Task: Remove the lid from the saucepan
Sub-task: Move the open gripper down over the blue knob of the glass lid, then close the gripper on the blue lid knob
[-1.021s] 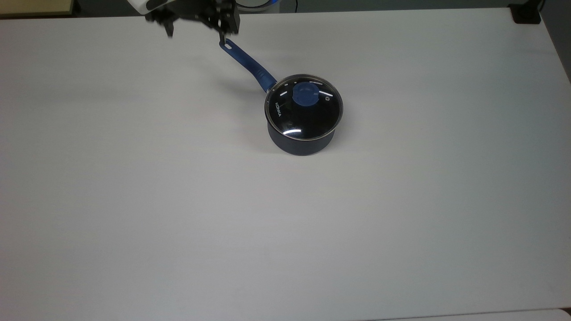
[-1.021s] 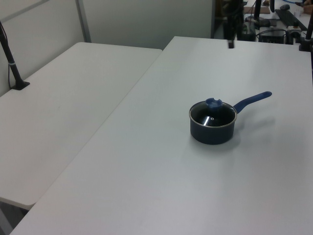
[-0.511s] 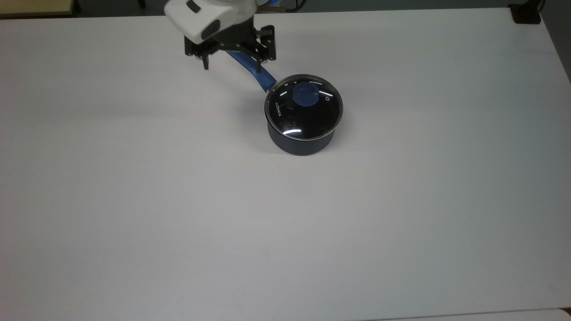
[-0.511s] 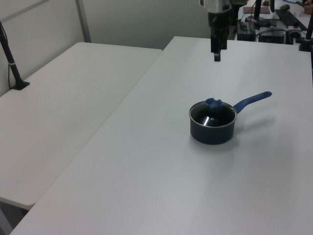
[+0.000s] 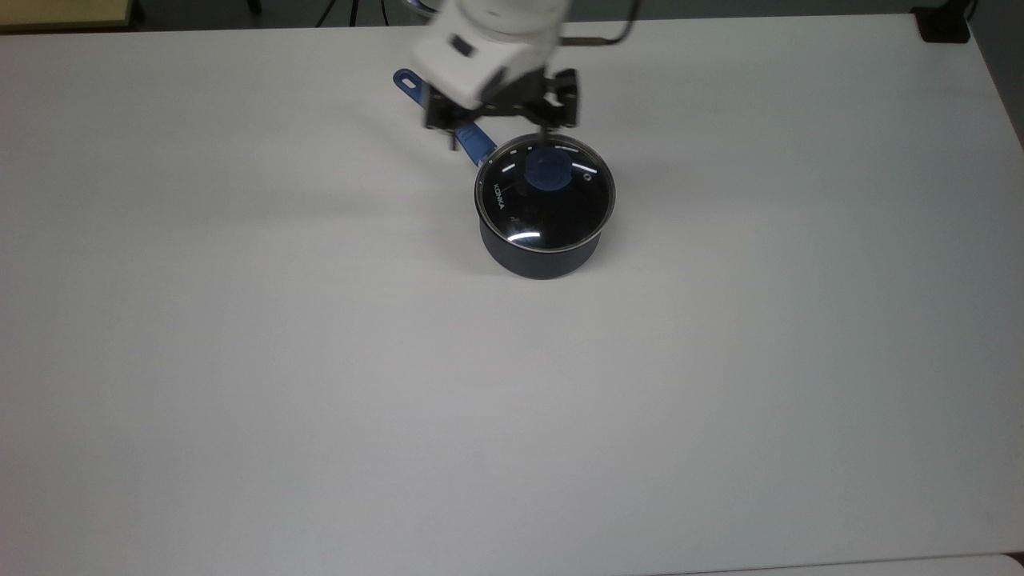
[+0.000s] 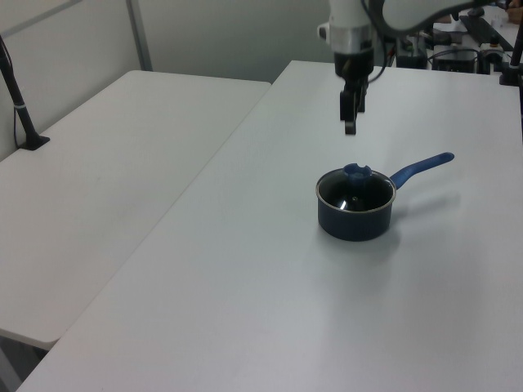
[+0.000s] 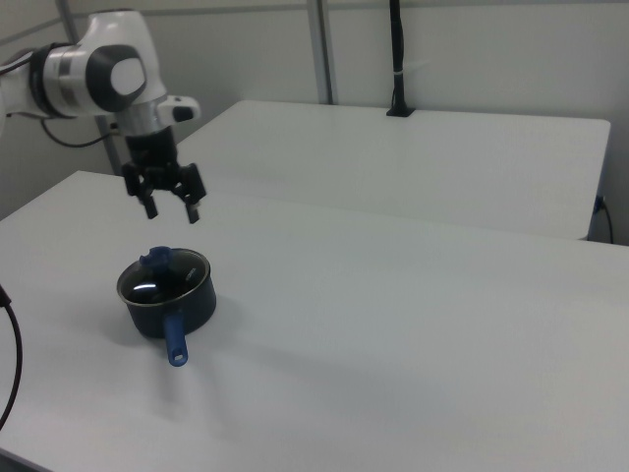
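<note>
lid [image 5: 546, 194] sits on the pan [image 5: 541, 254] on my table [image 5: 320, 360]; i see my gripper [image 7: 172, 212] spread wide and empty, above the knob [image 5: 547, 171], not touching.

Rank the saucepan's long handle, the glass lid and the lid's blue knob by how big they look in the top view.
1. The lid, widest.
2. The handle, partly behind the open gripper, so its length is unsure.
3. The knob, clearly smallest.

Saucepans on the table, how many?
1. The saucepan sits near the table's middle, lid on, the open gripper above it.
</note>
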Available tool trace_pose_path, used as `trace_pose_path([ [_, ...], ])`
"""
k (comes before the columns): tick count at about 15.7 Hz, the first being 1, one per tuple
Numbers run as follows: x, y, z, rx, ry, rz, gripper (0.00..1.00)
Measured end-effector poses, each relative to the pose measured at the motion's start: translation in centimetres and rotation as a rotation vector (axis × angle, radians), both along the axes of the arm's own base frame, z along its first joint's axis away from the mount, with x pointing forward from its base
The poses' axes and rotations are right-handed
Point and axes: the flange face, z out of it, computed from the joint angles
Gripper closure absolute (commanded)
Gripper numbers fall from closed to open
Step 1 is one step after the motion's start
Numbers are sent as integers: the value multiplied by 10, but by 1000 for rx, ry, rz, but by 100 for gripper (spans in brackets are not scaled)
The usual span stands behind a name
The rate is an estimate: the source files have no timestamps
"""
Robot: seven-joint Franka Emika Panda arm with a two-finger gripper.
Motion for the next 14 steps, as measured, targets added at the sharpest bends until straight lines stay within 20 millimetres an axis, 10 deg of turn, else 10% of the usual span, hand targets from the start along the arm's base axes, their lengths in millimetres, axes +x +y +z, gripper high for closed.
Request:
trace_pose_path([
  [6,2,60,-50,-7,27,34,0],
  [14,2,63,-69,-14,55,41,9],
])
